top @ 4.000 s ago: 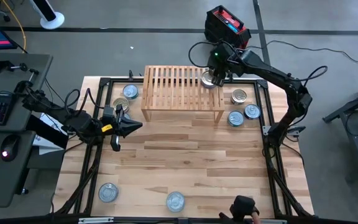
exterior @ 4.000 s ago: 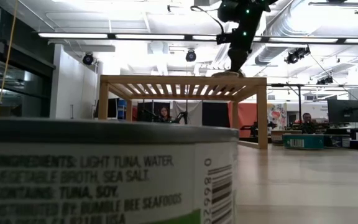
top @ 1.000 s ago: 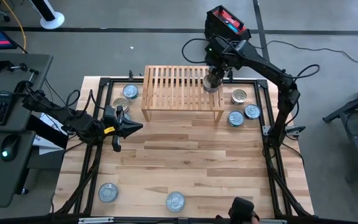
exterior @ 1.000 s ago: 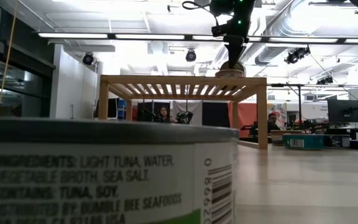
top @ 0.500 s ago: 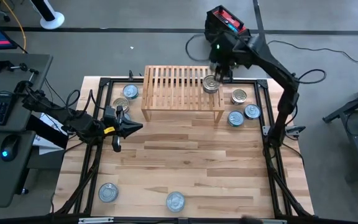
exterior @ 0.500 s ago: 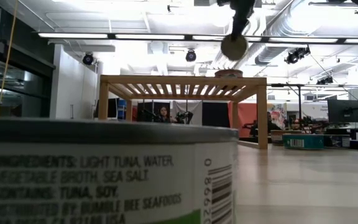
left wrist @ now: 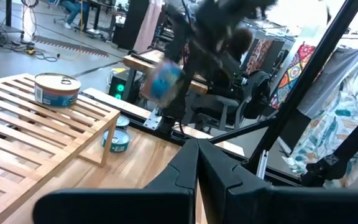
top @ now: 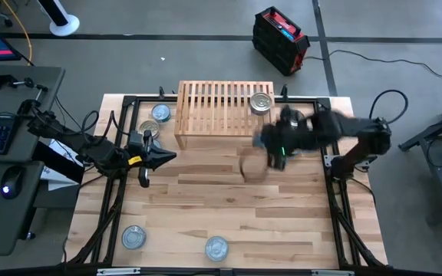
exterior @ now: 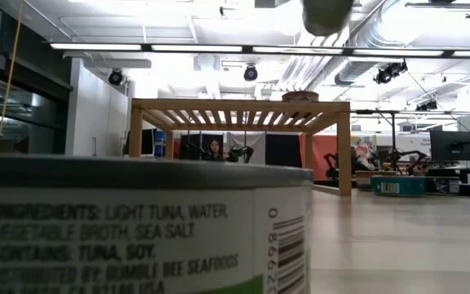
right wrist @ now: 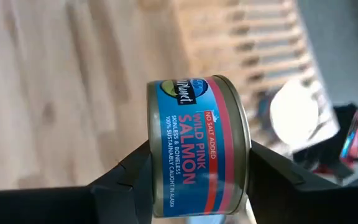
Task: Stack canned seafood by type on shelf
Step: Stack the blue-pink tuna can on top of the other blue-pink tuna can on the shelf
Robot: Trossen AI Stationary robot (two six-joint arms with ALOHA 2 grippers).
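Shelf: the low light-wood slatted shelf (top: 225, 107) stands at the far middle of my pale plank counter (top: 206, 199).
On shelf: one round gold-lidded tin (top: 261, 102) sits at its right end.
Left of shelf: three flat round tins (top: 160, 113) on the counter.
Near edge: two silvery-lidded tins (top: 133, 236) side by side.
My left gripper (top: 164, 156): over the counter, before the shelf's left end.
My right gripper (right wrist: 191, 165): before the shelf's right end, clamped round a blue-labelled salmon tin (right wrist: 197, 146).
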